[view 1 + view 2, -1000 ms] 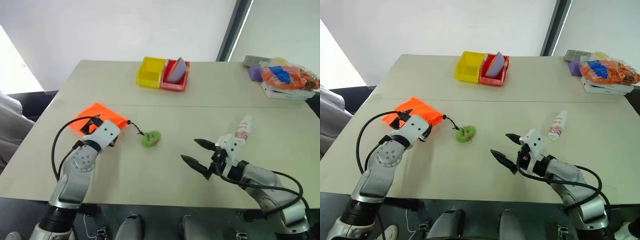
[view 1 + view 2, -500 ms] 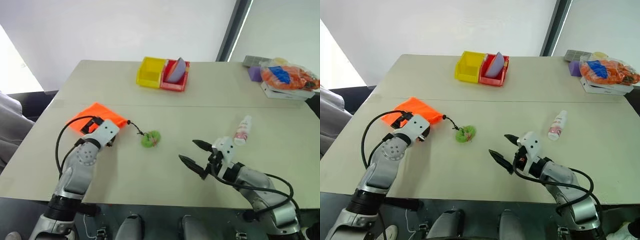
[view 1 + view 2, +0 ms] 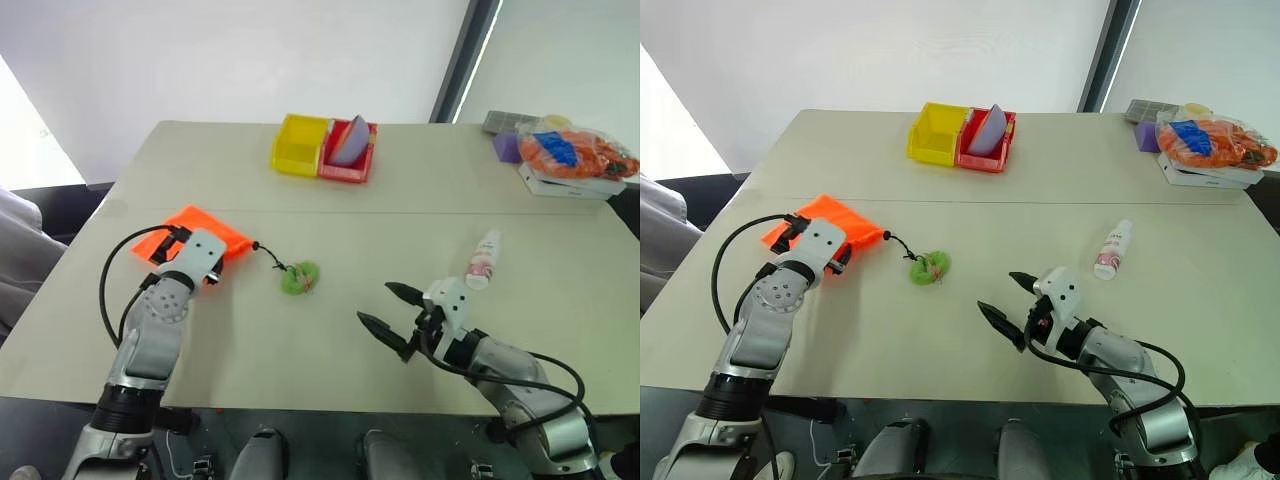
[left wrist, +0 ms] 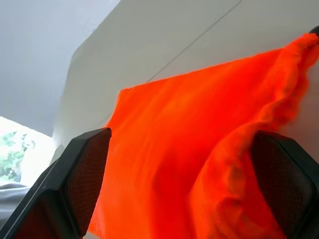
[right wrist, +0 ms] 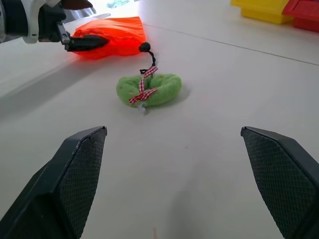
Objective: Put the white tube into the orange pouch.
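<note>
Faintly pink-banded white tube [image 3: 484, 260] label unreadable, left hand [image 4: 184, 164] spread at orange pouch [image 3: 190, 233], right hand [image 3: 392, 317] spread.

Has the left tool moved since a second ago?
Yes. The left tool has crept further over the orange pouch, toward the pouch's far left corner and away from the green ball, which lies where it was.

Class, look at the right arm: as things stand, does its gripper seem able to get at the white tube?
Probably yes. The right gripper stands open, and the white tube lies alone on bare table beside the arm, though the gripper points away from it.
</note>
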`<action>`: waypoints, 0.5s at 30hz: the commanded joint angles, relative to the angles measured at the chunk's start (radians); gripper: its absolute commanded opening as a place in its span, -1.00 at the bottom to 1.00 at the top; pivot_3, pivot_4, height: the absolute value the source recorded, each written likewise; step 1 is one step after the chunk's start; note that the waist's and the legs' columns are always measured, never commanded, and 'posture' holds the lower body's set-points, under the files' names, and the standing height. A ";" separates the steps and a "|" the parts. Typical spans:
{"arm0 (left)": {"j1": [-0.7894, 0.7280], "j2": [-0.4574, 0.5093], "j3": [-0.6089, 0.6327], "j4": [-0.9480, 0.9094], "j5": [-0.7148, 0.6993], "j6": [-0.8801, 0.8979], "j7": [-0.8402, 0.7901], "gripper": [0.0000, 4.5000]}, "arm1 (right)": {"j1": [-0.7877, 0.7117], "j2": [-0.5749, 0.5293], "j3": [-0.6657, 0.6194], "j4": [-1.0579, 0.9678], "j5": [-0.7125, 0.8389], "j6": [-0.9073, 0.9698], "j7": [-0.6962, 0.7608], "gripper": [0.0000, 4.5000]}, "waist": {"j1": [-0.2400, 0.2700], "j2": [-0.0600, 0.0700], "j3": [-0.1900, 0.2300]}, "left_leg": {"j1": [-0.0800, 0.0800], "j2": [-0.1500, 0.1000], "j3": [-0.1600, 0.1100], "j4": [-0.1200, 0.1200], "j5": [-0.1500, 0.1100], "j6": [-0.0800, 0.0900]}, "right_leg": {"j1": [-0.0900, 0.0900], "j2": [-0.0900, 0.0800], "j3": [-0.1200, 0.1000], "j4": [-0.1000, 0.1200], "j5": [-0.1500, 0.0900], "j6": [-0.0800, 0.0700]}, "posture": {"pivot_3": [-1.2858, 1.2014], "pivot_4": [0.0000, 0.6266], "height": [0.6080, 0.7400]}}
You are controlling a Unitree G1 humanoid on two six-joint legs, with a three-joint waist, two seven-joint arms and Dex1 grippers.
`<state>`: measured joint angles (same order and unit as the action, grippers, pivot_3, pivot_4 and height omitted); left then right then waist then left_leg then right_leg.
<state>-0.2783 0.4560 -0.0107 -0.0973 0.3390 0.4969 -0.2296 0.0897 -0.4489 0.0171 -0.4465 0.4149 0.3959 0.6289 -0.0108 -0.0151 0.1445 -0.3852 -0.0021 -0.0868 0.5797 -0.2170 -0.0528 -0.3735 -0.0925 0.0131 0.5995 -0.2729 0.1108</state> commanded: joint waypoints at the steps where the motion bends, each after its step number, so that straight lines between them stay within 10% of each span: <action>1: -0.012 0.013 0.049 -0.001 -0.001 -0.008 0.040 1.00 | 0.002 0.011 0.000 -0.019 0.002 -0.022 -0.004 0.99 | 0.000 0.000 0.000 | 0.000 0.000 0.000 0.000 0.000 0.000 | 0.000 0.000 0.000 0.000 0.000 0.000 | 0.03 -0.52 1.00; 4: -0.012 0.015 0.052 0.004 -0.009 0.005 0.032 0.62 | 0.001 0.015 -0.001 -0.018 0.001 -0.022 -0.004 1.00 | 0.000 0.000 0.000 | 0.000 0.000 0.000 0.000 0.000 0.000 | 0.000 0.000 0.000 0.001 0.001 0.002 | 0.03 -0.52 1.00; 11: -0.008 0.018 0.056 0.008 -0.014 0.003 0.025 -0.98 | -0.007 0.020 -0.003 -0.014 -0.004 -0.022 -0.005 1.00 | 0.001 0.000 0.000 | 0.000 0.000 0.000 0.000 0.000 0.000 | 0.000 0.000 0.000 0.001 0.001 0.002 | 0.03 -0.52 1.00; 15: -0.014 0.025 0.040 0.013 -0.030 0.009 -0.009 -0.99 | -0.014 0.022 -0.006 -0.015 -0.005 -0.020 -0.008 1.00 | 0.000 0.000 0.000 | 0.001 0.000 0.000 0.000 0.000 0.000 | 0.000 0.000 0.000 0.001 0.001 0.002 | 0.03 -0.52 1.00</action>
<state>-0.2782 0.4631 0.0215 -0.0779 0.3174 0.5027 -0.2217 0.0908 -0.4322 0.0174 -0.4459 0.4061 0.3957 0.6247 -0.0112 -0.0152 0.1444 -0.3845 -0.0020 -0.0868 0.5799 -0.2169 -0.0530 -0.3732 -0.0924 0.0133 0.6004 -0.2718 0.1126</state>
